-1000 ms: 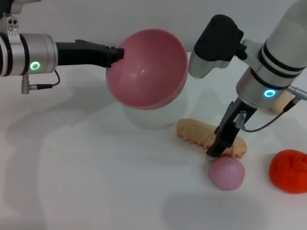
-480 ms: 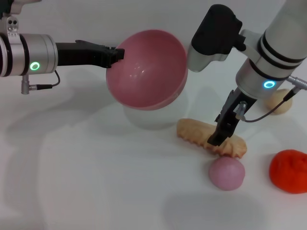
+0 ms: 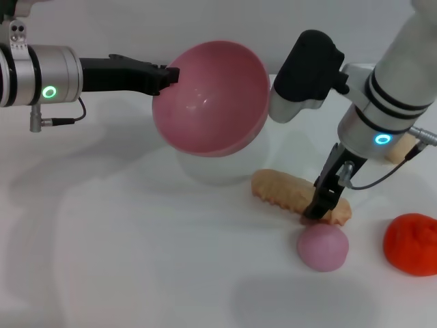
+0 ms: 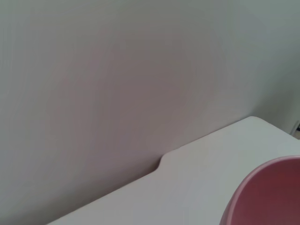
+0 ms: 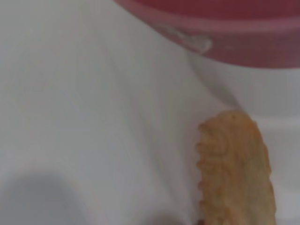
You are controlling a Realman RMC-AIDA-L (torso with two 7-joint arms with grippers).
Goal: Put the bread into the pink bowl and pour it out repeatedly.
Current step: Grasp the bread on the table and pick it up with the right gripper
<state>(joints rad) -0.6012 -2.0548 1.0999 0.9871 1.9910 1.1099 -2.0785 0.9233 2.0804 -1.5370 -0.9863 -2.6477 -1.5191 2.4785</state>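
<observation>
Head view shows the left gripper (image 3: 166, 76) clamped on the rim of the bowl (image 3: 208, 99), holding it tilted in the air above the table (image 3: 123, 260), its mouth turned toward the near side and nothing inside it. Bread (image 3: 300, 195) lies on the table to the right of the bowl, lengthwise, with a purple ball (image 3: 322, 247) just beside its near right end and a red lump (image 3: 411, 244) farther right. The right gripper (image 3: 319, 207) is down at the bread's right end, fingertips at its surface; I cannot tell whether they have closed on it. Right wrist view has the bread (image 5: 234, 168) close up, flat on the table with the bowl's rim (image 5: 225, 33) beyond it. By my reading a pour is done, and the pickup and the drop into the bowl remain.
</observation>
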